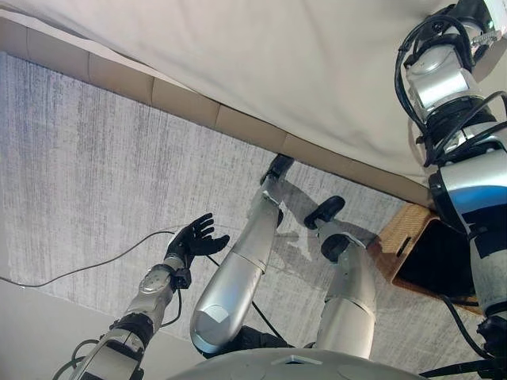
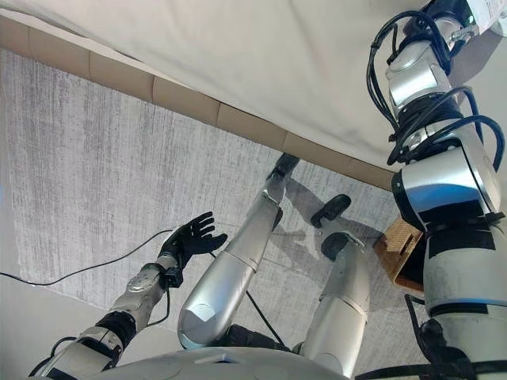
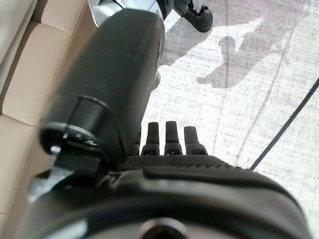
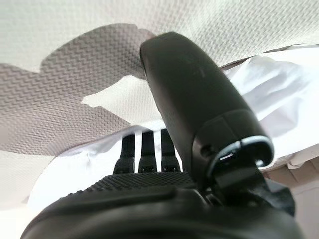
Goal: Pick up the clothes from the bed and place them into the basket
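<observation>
White clothes [image 4: 269, 84] just past right hand [image 4: 149, 149] fingers (straight); on bed [image 4: 75, 30].

The bed [image 1: 261, 63] — cream cover, tan padded edge — carries white clothes [image 4: 269, 84]; the basket [image 1: 412, 245] stands on the grey carpet [image 1: 95, 158].

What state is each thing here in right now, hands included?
Left hand: open, empty, above the rug.
Right hand: open, fingers straight over the white cloth.
White cloth: crumpled, lying on the bed.
Basket: on the rug beside the bed, inside dark, contents not visible.
</observation>
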Tool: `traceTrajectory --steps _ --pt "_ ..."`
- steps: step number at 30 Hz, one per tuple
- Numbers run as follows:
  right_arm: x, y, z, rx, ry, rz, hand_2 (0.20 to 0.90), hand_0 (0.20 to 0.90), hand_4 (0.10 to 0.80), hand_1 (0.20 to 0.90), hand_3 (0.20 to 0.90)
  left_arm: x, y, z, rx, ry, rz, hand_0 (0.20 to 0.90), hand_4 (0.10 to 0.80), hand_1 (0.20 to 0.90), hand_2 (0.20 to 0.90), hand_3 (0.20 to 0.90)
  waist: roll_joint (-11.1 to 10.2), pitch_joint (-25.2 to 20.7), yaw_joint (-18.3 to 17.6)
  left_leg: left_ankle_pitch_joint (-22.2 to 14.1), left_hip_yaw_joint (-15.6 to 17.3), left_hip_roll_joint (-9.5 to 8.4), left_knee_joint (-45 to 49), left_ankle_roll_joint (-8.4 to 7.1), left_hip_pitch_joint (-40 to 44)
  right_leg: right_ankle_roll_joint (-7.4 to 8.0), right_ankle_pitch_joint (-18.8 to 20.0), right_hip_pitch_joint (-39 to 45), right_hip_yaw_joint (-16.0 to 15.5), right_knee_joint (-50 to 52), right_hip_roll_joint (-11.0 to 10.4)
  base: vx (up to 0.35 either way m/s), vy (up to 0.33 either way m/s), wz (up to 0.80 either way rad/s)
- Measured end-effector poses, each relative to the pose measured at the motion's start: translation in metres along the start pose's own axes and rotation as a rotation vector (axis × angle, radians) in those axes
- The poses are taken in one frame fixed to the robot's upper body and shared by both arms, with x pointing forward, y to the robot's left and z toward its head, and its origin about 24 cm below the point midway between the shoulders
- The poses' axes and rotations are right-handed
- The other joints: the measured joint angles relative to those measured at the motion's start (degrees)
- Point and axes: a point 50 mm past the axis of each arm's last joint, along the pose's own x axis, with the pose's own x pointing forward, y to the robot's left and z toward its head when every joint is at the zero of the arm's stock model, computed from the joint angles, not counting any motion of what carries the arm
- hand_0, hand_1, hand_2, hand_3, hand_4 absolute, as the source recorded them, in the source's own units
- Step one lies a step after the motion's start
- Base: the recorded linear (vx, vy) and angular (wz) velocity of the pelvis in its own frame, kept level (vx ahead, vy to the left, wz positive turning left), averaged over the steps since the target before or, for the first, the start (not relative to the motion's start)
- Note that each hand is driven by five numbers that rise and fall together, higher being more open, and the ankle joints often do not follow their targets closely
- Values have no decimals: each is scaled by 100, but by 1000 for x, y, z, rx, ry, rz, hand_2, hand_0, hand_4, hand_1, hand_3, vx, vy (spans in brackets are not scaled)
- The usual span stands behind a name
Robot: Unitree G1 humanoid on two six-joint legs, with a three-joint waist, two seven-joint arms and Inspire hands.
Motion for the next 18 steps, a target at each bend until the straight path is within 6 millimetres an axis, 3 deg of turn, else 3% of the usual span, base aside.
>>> traceTrajectory --steps 4,9,12,15,18 --pt "4 -8 18 18 -58 13 300 300 100 300 200 -4 1 -6 -2 16 1 900 800 900 900 900 -1 -1 1 15 -37 120 -105 -27 33 -3 2 42 -1 -160 125 -22 -86 -3" --pt "4 -7 26 56 -108 70 300 300 100 300 200 -6 5 -10 0 32 11 900 800 900 900 900 -14 4 -13 80 -18 229 -210 -123 400 -87 64 471 -31 -437 245 -16 -68 -2" --pt "1 -5 33 76 -170 122 300 300 100 300 200 -8 12 -8 17 31 30 900 800 900 900 900 -43 16 -69 88 59 308 -379 -129 944 -105 143 1066 -13 -802 352 -27 -71 -7" --pt "-4 -4 45 109 -255 182 300 300 100 300 200 -10 22 -4 35 30 59 900 800 900 900 900 -90 23 -127 165 238 403 -736 -52 1591 -25 325 1699 64 -1266 434 -23 -50 -16" --pt "-7 -2 39 110 -299 270 300 300 100 300 200 -7 30 2 48 43 100 900 800 900 900 900 -121 24 -170 232 368 450 -1161 -7 2282 26 476 2333 197 -1737 507 -4 -23 -14"
